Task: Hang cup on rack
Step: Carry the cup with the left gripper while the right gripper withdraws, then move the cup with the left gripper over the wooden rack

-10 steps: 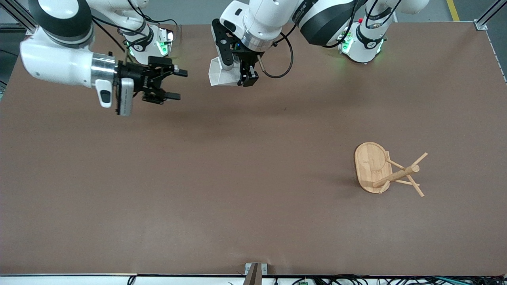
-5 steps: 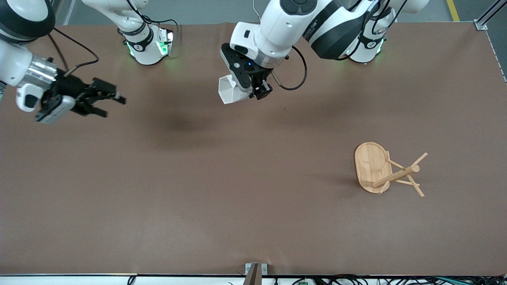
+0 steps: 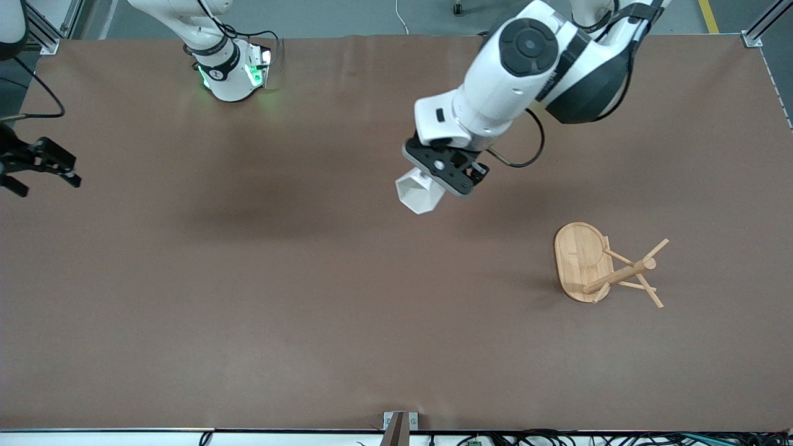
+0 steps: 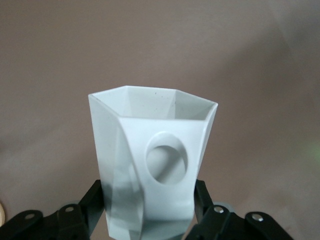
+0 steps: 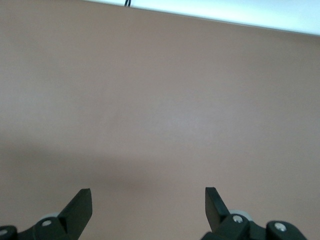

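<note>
Cup [image 4: 150, 165]: white, faceted, hexagonal rim, round-holed tab; left hand [image 3: 447, 175] clamps it.

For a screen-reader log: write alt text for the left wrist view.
The left gripper holds the white faceted cup by its lower part, hexagonal rim away from the camera, the tab handle's round hole facing it. Bare brown table fills the background.

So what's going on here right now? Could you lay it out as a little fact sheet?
cup: white faceted cup with a holed tab handle, held up over the bare table
left gripper: shut on the cup, over the middle of the table
right gripper: open, holding nothing, moving at the right arm's end of the table
rack: bamboo mug tree standing toward the left arm's end, nothing on its pegs
table: brown surface
progress: cup not yet hung
</note>
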